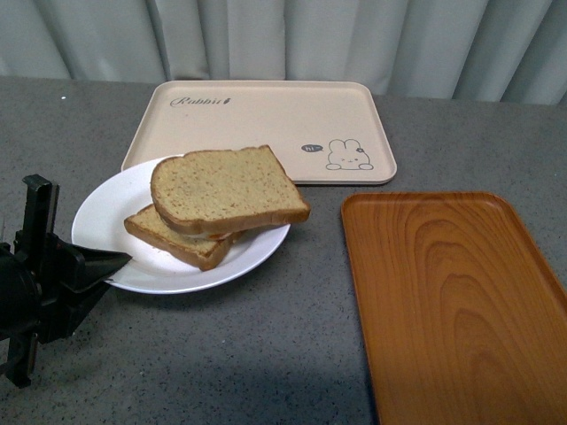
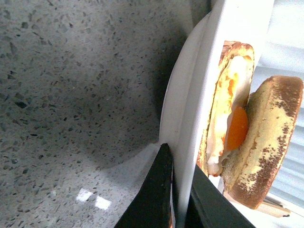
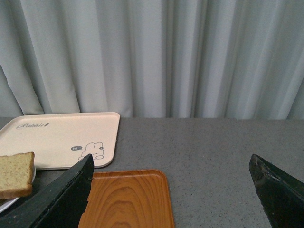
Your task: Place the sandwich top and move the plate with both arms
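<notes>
The white plate point(image 1: 106, 221) sits on the grey table, left of centre. On it a lower bread slice point(image 1: 177, 239) carries a fried egg point(image 2: 236, 126). The sandwich top point(image 1: 226, 189), tan speckled bread, lies on that, skewed to the right. My left gripper point(image 1: 111, 266) is shut on the plate's near-left rim; the left wrist view shows the rim point(image 2: 190, 118) pinched between my black fingers point(image 2: 159, 190). My right gripper point(image 3: 171, 173) is open and empty, held above the table with its fingers wide apart. It does not show in the front view.
A beige rabbit-print tray point(image 1: 266, 124) lies behind the plate, its near-left corner under the plate's far rim. An orange wood-grain tray point(image 1: 452, 301) lies at the right, also seen in the right wrist view point(image 3: 126, 199). Grey curtains hang behind the table.
</notes>
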`<state>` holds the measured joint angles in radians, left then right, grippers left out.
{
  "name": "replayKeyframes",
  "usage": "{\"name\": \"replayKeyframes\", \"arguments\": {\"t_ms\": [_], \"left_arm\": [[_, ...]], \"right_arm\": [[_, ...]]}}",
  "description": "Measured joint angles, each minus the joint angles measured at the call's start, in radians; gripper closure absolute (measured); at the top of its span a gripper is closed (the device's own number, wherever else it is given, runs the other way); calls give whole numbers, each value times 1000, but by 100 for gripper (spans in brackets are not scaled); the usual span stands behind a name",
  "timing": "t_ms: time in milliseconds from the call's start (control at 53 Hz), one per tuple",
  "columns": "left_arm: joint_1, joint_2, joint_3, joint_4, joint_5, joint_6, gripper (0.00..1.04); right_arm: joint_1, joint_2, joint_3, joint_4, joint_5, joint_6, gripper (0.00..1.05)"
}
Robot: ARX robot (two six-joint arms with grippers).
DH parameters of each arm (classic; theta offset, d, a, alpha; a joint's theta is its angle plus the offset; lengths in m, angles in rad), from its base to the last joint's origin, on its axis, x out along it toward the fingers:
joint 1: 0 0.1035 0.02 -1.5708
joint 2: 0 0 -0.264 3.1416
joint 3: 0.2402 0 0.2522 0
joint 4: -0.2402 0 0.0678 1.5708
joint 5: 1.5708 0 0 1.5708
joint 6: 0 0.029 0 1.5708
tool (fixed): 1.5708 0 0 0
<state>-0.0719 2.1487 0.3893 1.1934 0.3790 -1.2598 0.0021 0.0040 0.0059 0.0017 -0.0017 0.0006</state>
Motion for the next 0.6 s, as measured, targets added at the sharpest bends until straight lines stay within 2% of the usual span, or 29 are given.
{"name": "replayKeyframes", "arguments": {"t_ms": [170, 358, 491, 604], "left_arm": [[6, -12, -37, 83, 35, -21, 101], [2, -62, -58, 106, 64, -29, 101], [-9, -85, -13, 44, 56, -24, 101], [-29, -81, 112, -66, 19, -23, 101]], "right_arm": [[0, 0, 0, 0, 0, 0, 9], [0, 0, 0, 0, 0, 0, 9], [0, 0, 0, 0, 0, 0, 9], [0, 0, 0, 0, 0, 0, 9]]}}
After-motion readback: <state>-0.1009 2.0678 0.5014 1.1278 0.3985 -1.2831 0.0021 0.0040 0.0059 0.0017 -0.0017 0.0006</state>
